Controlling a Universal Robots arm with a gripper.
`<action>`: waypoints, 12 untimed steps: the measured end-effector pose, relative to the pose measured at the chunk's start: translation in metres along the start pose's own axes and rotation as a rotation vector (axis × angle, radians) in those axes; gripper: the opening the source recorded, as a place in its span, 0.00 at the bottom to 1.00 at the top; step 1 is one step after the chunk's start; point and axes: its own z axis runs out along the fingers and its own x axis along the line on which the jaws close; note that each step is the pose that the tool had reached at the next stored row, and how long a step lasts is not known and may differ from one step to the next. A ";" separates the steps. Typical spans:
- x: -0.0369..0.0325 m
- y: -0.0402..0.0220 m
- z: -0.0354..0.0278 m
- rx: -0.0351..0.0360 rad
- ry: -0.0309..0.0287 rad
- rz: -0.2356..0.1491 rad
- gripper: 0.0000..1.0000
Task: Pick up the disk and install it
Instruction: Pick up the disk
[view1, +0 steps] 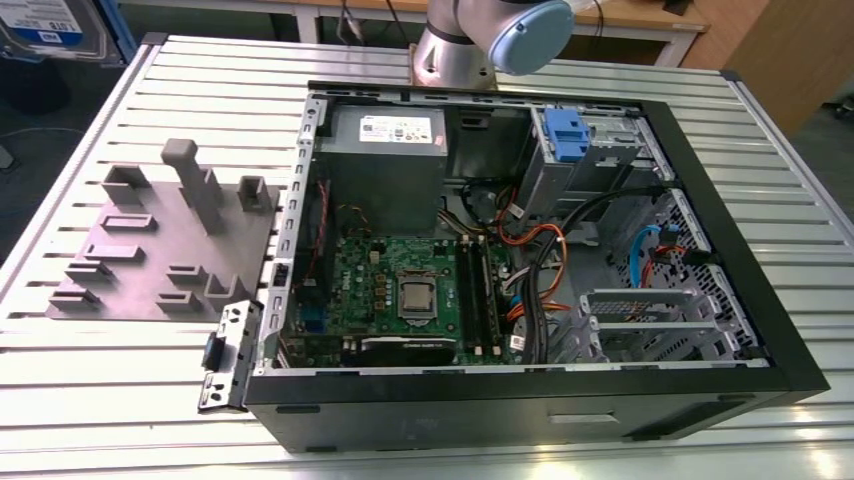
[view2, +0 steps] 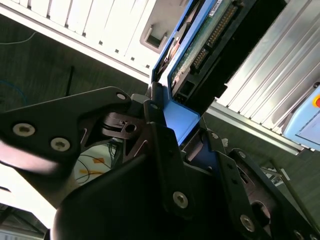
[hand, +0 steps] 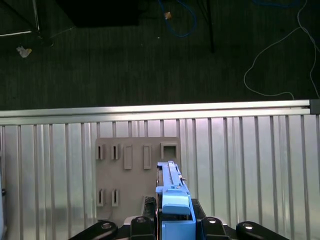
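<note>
ribbed metal table (view1: 747, 150) carries a grey fixture plate (view1: 134, 260) on the exterior view's left and an open computer case (view1: 534, 405) right of it. in the first wrist view the gripper (hand: 175, 224) pinches the disk (hand: 169, 182) edge-on, seemingly above that plate.

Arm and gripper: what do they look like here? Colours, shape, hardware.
In the exterior view the arm is a silver-grey metal tube with a rounded pale blue joint cap. In the second wrist view the gripper is matte black: flat angular linkage plates pinned together, dotted with silver screw heads.
</note>
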 end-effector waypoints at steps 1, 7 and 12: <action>0.0000 0.0000 -0.0022 0.0002 0.0000 0.000 0.37; 0.0009 0.0001 -0.0073 0.0003 -0.0001 0.000 0.37; 0.0038 -0.0001 -0.0075 0.0002 0.0000 0.000 0.37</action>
